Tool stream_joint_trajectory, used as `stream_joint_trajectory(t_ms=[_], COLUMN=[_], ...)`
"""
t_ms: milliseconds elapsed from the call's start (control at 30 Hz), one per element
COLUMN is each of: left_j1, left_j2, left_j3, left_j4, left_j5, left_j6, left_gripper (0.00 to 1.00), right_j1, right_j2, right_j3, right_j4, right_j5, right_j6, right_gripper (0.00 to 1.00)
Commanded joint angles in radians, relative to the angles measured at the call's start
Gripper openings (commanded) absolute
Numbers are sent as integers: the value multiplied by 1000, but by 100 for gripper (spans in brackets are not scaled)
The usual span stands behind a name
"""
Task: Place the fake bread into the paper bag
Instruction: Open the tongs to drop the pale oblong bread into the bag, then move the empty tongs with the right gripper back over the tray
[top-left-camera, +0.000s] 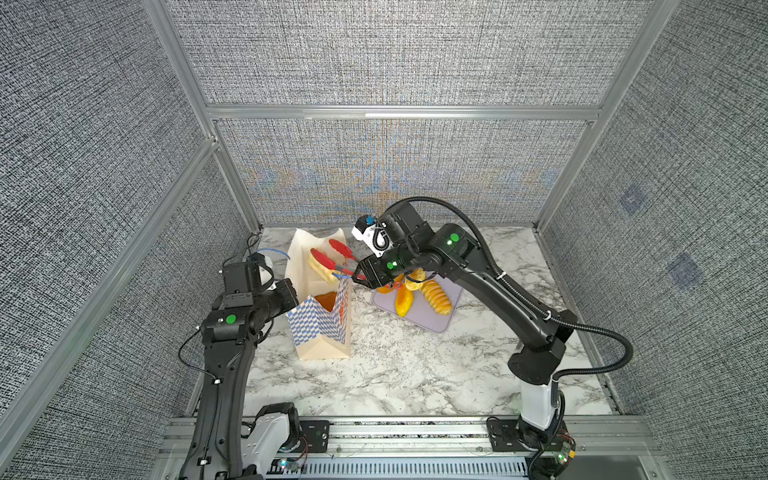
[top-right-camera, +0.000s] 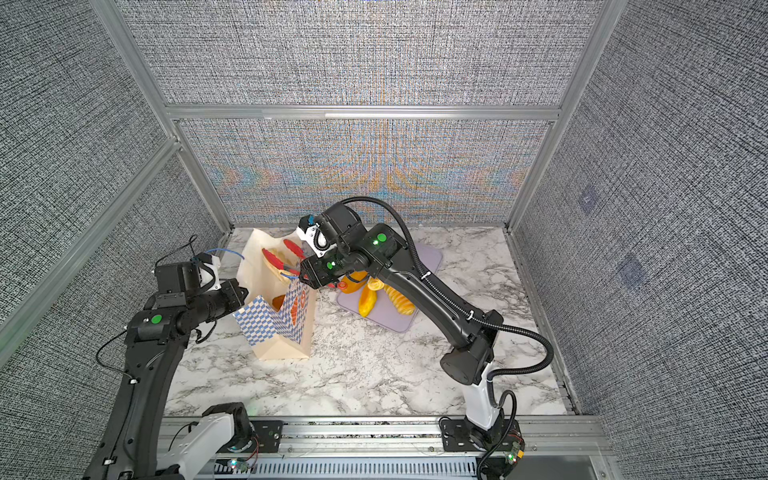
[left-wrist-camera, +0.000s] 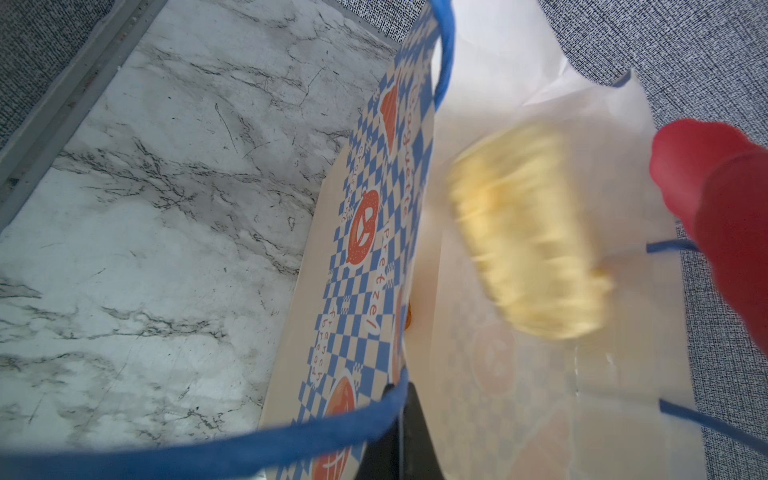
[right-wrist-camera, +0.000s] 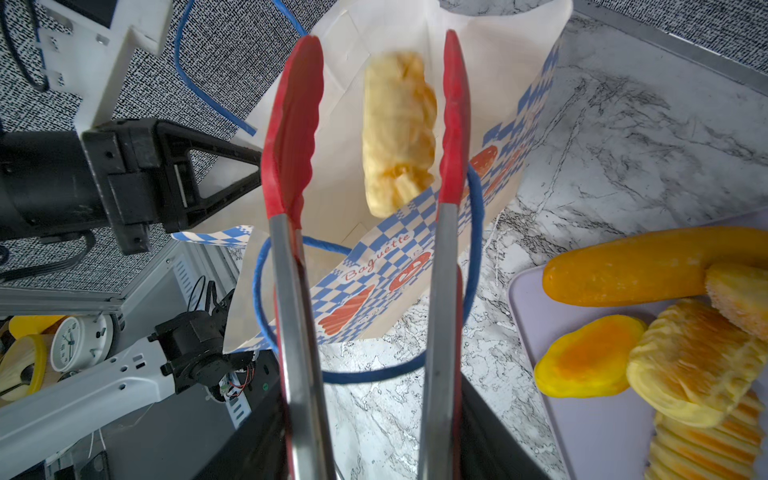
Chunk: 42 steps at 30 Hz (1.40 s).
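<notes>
The paper bag (top-left-camera: 320, 332) (top-right-camera: 282, 332) stands open on the marble table. My left gripper (top-left-camera: 291, 293) (left-wrist-camera: 401, 399) is shut on its near rim, under a blue handle cord. My right gripper (top-left-camera: 360, 278) (right-wrist-camera: 370, 415) holds the red tongs (top-left-camera: 332, 255) (right-wrist-camera: 291, 124), whose tips stand spread over the bag's mouth. Between the tips, a pale yellow piece of fake bread (top-left-camera: 319, 268) (right-wrist-camera: 397, 133) is falling into the bag, gripped by neither tip. It is blurred in the left wrist view (left-wrist-camera: 528, 232). An orange piece (top-left-camera: 326, 300) shows deeper inside.
A lavender tray (top-left-camera: 432, 322) (right-wrist-camera: 582, 424) lies right of the bag, under my right arm. On it are a long orange loaf (right-wrist-camera: 623, 270), a ridged loaf (top-left-camera: 436, 297) and smaller buns. Grey fabric walls close in the table on three sides.
</notes>
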Motion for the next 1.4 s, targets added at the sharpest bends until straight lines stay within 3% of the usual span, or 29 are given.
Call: stream_joint_trajectory(t_ms=[0, 700, 967, 1367], left_j1=[2, 1, 1, 1], left_j2=[2, 3, 3, 4], left_j3=[5, 9, 14, 15], left_j4=[16, 12, 9, 12], left_j5=[6, 0, 0, 0], left_j6=[2, 6, 7, 8], left_gripper=[4, 4, 4, 4], right_j1=[2, 2, -7, -106], right_j2=[2, -76, -142, -293], right_j3=[13, -49, -103, -283], right_j4=[20, 112, 150, 195], right_j5=[3, 73, 152, 197], right_j6=[-9, -8, -9, 23], right_gripper=[58, 58, 58, 58])
